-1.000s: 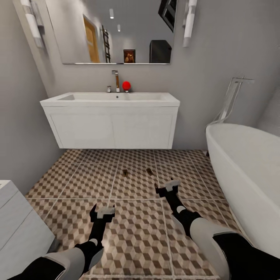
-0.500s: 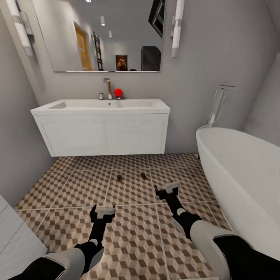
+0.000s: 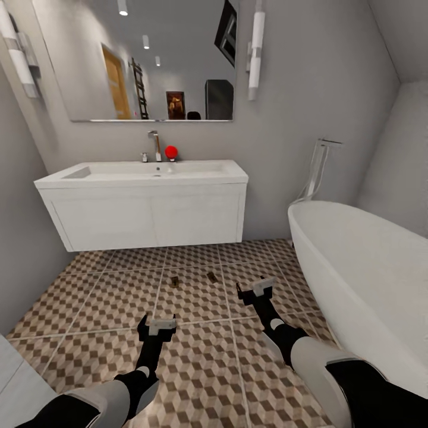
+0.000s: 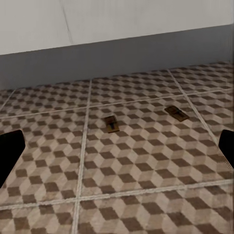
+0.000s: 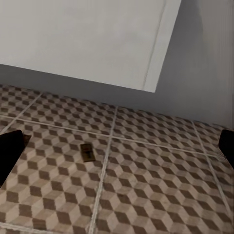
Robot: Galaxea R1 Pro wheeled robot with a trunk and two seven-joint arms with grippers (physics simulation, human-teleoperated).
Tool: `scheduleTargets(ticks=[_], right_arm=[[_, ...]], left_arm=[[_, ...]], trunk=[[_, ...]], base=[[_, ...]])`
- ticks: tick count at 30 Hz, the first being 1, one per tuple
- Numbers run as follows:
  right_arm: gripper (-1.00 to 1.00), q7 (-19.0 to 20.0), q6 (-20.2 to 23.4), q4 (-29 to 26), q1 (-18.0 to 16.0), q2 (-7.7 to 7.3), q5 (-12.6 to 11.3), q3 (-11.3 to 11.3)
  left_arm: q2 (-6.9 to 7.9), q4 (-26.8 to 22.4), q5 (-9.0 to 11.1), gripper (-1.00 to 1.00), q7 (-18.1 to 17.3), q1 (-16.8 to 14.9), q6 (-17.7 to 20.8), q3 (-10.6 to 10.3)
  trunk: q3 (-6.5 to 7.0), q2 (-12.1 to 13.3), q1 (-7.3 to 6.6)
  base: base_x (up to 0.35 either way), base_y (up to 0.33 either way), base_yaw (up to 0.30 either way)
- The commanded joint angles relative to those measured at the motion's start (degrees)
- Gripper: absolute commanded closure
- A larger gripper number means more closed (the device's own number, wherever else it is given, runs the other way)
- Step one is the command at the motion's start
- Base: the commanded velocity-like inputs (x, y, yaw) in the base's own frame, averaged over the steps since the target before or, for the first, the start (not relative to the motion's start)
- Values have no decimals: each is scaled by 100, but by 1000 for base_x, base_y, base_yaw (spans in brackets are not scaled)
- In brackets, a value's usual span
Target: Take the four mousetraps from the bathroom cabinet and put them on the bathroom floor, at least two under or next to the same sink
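Two mousetraps (image 3: 175,281) (image 3: 211,277) lie flat on the bathroom floor (image 3: 196,362), on the tile in front of the white wall-hung sink (image 3: 142,172). They lie apart from each other and a little out from under the vanity. My left gripper (image 3: 158,324) hovers open and empty over the tiles, short of the left trap. My right gripper (image 3: 255,287) is open and empty, just right of the right trap. The left wrist view has both mousetraps (image 4: 111,124) (image 4: 176,113) ahead of the open left gripper (image 4: 118,148). In the right wrist view one mousetrap (image 5: 87,151) lies ahead. The cabinet is in view.
An oval white bathtub (image 3: 362,267) with a chrome floor faucet (image 3: 318,166) takes up the right side. A corner of a white unit (image 3: 15,380) shows at the lower left. A red ball (image 3: 171,152) sits by the sink's faucet (image 3: 156,145); a mirror (image 3: 142,59) hangs above.
The whole head view has shifted: sink, mirror and tub sit further left and the white unit has slid almost out of the picture. The traps lie unmoved and both arms keep their pose.
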Motion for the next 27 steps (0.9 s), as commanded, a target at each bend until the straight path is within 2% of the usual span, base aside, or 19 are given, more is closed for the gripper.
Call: scheduleTargets(ticks=[1,27], right_arm=[[-100,-55,-9,7,-5,1,25,42],[-100,-55,-49,7,-5,1,25,42]], left_arm=[[-4,24,21,-100,27,-9,-29,-48],[-13,26,23,-100,26,1,-20,-48]], trunk=[[22,39,-23],[732,1082,-594]], base=[[0,0,-97],[0,0,-12]])
